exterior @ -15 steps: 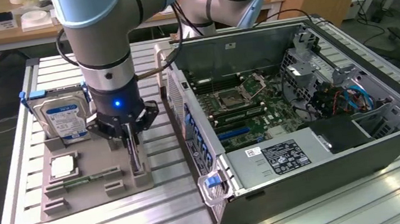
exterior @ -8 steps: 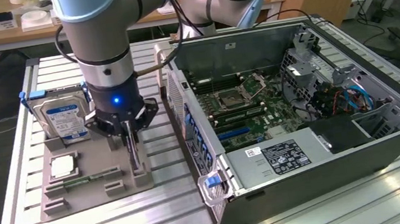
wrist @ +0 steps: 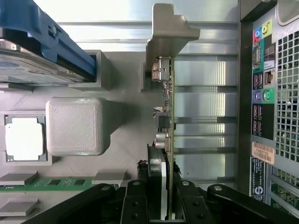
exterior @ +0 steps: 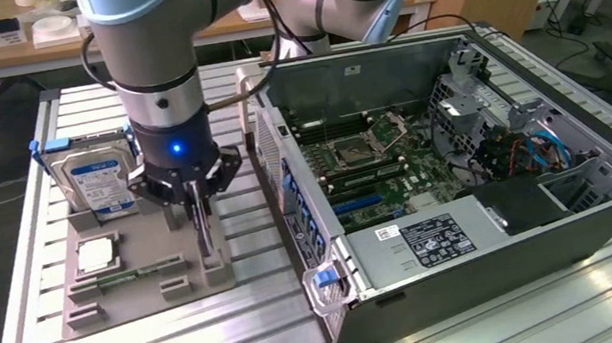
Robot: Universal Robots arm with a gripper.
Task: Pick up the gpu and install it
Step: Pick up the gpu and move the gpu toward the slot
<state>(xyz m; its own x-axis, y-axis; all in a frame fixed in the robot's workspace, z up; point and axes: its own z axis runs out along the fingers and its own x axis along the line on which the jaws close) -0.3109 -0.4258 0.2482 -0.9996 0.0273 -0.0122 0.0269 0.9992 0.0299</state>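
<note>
The gripper (exterior: 196,214) is seen lowered over the grey tray (exterior: 147,241), at the tray's side nearest the open computer case (exterior: 501,262). Its fingers are drawn in narrow and pressed against both faces of the gpu (exterior: 207,245) — the thin card is clamped between them. The gpu is held upright on its long edge at that same side of the tray; whether its lower edge sits in the tray's slot or is raised clear of it cannot be told.

In the wrist view the gpu (wrist: 168,107) is shown edge-on as a thin line with small parts along one face. It runs out from between the gripper (wrist: 166,210) fingers, and its silvery metal bracket (wrist: 168,37) is seen at the end farthest from them. The tray (wrist: 126,140) lies beneath it.

A hard drive (exterior: 100,182) in a blue frame is stood in the tray at the end farthest from the exterior camera, well apart from the gpu (wrist: 32,65). A small square chip (exterior: 97,254) is set in a pocket near the tray's middle, on the side away from the case (wrist: 24,138). A green memory stick (exterior: 122,279) is laid in the tray just beyond the chip — toward the tray's near end (wrist: 51,183). The case stands on the slatted metal table (exterior: 279,339) just beside the tray, with its port panel (wrist: 261,93) turned toward the tray.
</note>
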